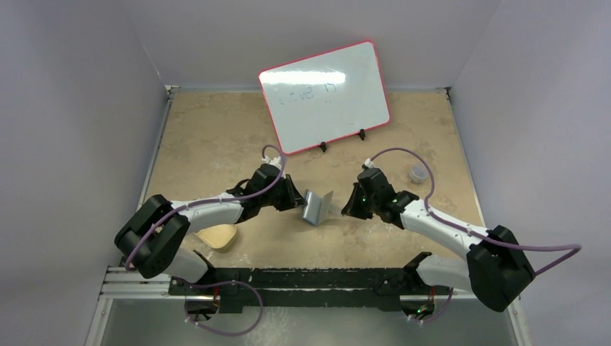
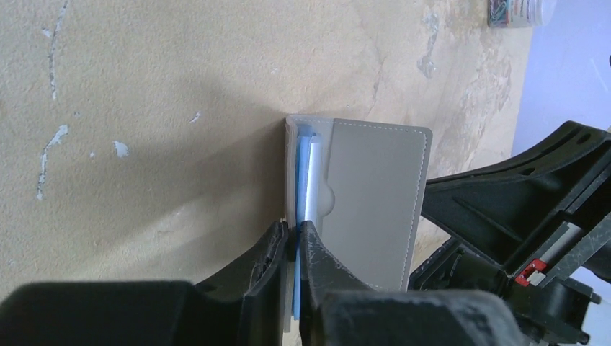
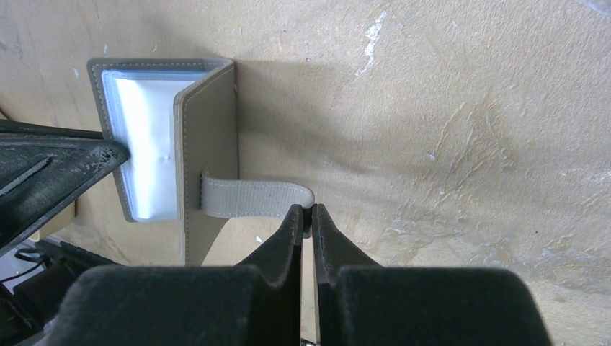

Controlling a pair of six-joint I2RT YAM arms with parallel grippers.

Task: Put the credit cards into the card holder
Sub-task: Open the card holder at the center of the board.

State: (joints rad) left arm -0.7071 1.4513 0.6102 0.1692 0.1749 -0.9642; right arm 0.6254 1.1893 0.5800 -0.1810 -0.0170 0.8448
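- The left tool (image 2: 294, 234) is pinching one cover edge of the card holder (image 2: 375, 194), which is probably light and floppy.
- The right tool (image 3: 307, 213) is pinching its soft tab (image 3: 252, 198), likely the surest hold.

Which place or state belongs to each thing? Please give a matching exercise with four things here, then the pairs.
Things:
1 left claw
2 right claw
3 whiteboard
4 small jar

Places or states:
A propped at the far side of the table
B shut on the closing tab of the card holder
C shut on one cover of the card holder
D near the table's right edge

Pairs: 1-C, 2-B, 3-A, 4-D
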